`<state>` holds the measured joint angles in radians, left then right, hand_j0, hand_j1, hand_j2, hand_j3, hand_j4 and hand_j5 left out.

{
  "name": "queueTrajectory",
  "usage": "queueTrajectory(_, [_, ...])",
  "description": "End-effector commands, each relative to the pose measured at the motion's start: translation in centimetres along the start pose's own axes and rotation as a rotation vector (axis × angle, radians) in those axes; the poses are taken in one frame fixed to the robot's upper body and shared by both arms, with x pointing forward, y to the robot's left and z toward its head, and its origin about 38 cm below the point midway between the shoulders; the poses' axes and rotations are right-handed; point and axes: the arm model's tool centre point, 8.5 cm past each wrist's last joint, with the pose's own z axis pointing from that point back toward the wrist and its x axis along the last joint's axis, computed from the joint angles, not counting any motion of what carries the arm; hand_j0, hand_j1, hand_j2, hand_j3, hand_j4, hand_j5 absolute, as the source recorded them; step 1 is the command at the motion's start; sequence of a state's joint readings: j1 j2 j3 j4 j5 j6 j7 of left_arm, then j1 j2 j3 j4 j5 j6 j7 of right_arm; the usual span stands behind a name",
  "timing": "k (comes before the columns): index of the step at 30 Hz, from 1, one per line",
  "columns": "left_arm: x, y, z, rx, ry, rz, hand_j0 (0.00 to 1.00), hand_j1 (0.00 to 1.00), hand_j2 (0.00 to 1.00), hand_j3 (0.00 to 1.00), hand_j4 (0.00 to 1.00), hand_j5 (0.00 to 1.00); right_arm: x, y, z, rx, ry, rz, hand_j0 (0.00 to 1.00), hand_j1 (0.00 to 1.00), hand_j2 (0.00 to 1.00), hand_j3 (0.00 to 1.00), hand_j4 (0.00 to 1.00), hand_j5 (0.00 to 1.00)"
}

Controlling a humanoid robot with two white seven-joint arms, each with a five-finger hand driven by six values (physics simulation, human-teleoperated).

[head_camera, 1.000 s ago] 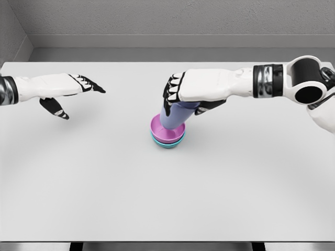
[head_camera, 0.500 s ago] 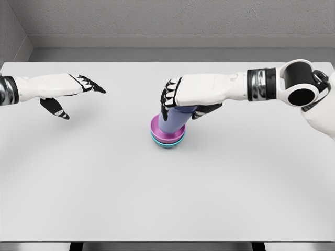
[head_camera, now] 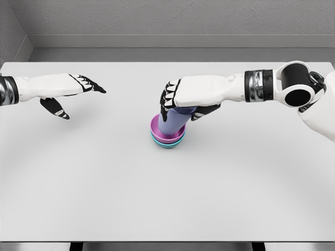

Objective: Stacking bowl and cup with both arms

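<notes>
The left robot hand (head_camera: pixel 57 89) hovers open over the worktop (head_camera: pixel 104 183), well apart from the stack. At centre, a pink bowl (head_camera: pixel 157 130) nests in a teal bowl (head_camera: pixel 168 145). The right robot hand (head_camera: pixel 183 99) grips the lavender cup (head_camera: pixel 171 121), tilted, its base inside the pink bowl. Placement looks nearly finished; next, straightening and releasing the cup.

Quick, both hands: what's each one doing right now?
Left hand: open, holding nothing.
Right hand: closed on the purple cup, which sits in the stacked bowls.

Lavender cup (head_camera: pixel 172 121), magenta bowl (head_camera: pixel 157 130) (over a teal bowl (head_camera: pixel 168 145)), white table (head_camera: pixel 167 193).
</notes>
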<state>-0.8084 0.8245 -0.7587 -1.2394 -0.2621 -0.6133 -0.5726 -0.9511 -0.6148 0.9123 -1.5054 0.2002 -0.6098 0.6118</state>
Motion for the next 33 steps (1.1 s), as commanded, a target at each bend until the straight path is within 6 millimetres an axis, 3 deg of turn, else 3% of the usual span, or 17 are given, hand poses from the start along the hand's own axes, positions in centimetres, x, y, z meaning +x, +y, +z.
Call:
queueTrajectory(1, [0.0, 0.1, 0.1, 0.004, 0.000, 0.005, 1.00, 1.00, 1.00, 1.00, 1.00, 1.00, -0.1, 0.1, 0.0, -0.002, 0.000, -0.008, 0.58, 0.58, 0.58, 0.58, 0.58, 0.58])
queueTrajectory(9, [0.0, 0.1, 0.1, 0.004, 0.000, 0.005, 1.00, 1.00, 1.00, 1.00, 1.00, 1.00, -0.1, 0.5, -0.4, 0.011, 0.001, -0.010, 0.58, 0.58, 0.58, 0.58, 0.58, 0.58])
queueTrajectory(11, [0.0, 0.1, 0.1, 0.004, 0.000, 0.005, 1.00, 1.00, 1.00, 1.00, 1.00, 1.00, 0.0, 0.2, -0.9, 0.005, -0.005, -0.007, 0.91, 0.91, 0.91, 0.91, 0.91, 0.91])
queueTrajectory(12, [0.0, 0.1, 0.1, 0.004, 0.000, 0.005, 1.00, 1.00, 1.00, 1.00, 1.00, 1.00, 0.0, 0.1, -0.8, 0.007, -0.001, -0.001, 1.00, 1.00, 1.00, 1.00, 1.00, 1.00])
queueTrajectory(19, [0.0, 0.1, 0.0, 0.005, -0.002, 0.004, 1.00, 1.00, 1.00, 1.00, 1.00, 1.00, -0.5, -0.2, -0.1, -0.002, 0.024, -0.004, 1.00, 1.00, 1.00, 1.00, 1.00, 1.00])
queueTrajectory(21, [0.0, 0.1, 0.0, 0.005, -0.002, 0.004, 1.00, 1.00, 1.00, 1.00, 1.00, 1.00, -2.8, -2.0, 3.2, -0.089, 0.108, -0.012, 1.00, 1.00, 1.00, 1.00, 1.00, 1.00])
queueTrajectory(22, [0.0, 0.1, 0.0, 0.005, -0.001, 0.004, 1.00, 1.00, 1.00, 1.00, 1.00, 1.00, -5.0, -2.9, 8.0, -0.143, 0.227, -0.029, 1.00, 1.00, 1.00, 1.00, 1.00, 1.00])
queueTrajectory(23, [0.0, 0.1, 0.0, 0.005, -0.001, 0.004, 1.00, 1.00, 1.00, 1.00, 1.00, 1.00, -6.1, -3.1, 10.4, -0.183, 0.288, -0.049, 1.00, 1.00, 1.00, 1.00, 1.00, 1.00])
queueTrajectory(24, [0.0, 0.1, 0.0, 0.005, -0.002, 0.004, 1.00, 1.00, 1.00, 1.00, 1.00, 1.00, -7.6, -2.1, 13.2, -0.213, 0.365, -0.095, 1.00, 1.00, 1.00, 1.00, 1.00, 1.00])
queueTrajectory(25, [0.0, 0.1, 0.1, 0.004, 0.000, 0.005, 1.00, 1.00, 1.00, 1.00, 1.00, 1.00, -8.9, -0.2, 14.8, -0.201, 0.419, -0.152, 1.00, 1.00, 1.00, 1.00, 1.00, 1.00])
queueTrajectory(26, [0.0, 0.1, 0.0, 0.005, -0.001, 0.004, 1.00, 1.00, 1.00, 1.00, 1.00, 1.00, -10.2, 2.3, 15.9, -0.186, 0.470, -0.224, 1.00, 1.00, 1.00, 1.00, 1.00, 1.00])
queueTrajectory(28, [0.0, 0.1, 0.0, 0.004, 0.001, 0.004, 1.00, 1.00, 1.00, 1.00, 1.00, 1.00, -10.6, 5.0, 16.2, -0.161, 0.495, -0.285, 1.00, 1.00, 1.00, 1.00, 1.00, 1.00])
queueTrajectory(31, [-0.1, 0.0, 0.1, 0.003, 0.002, 0.005, 1.00, 1.00, 1.00, 1.00, 1.00, 1.00, -10.4, 7.0, 17.0, -0.126, 0.515, -0.311, 1.00, 1.00, 1.00, 1.00, 1.00, 1.00])
queueTrajectory(33, [0.0, 0.1, 0.0, 0.004, 0.001, 0.004, 1.00, 1.00, 1.00, 1.00, 1.00, 1.00, -10.3, 7.1, 16.9, -0.122, 0.512, -0.309, 1.00, 1.00, 1.00, 1.00, 1.00, 1.00])
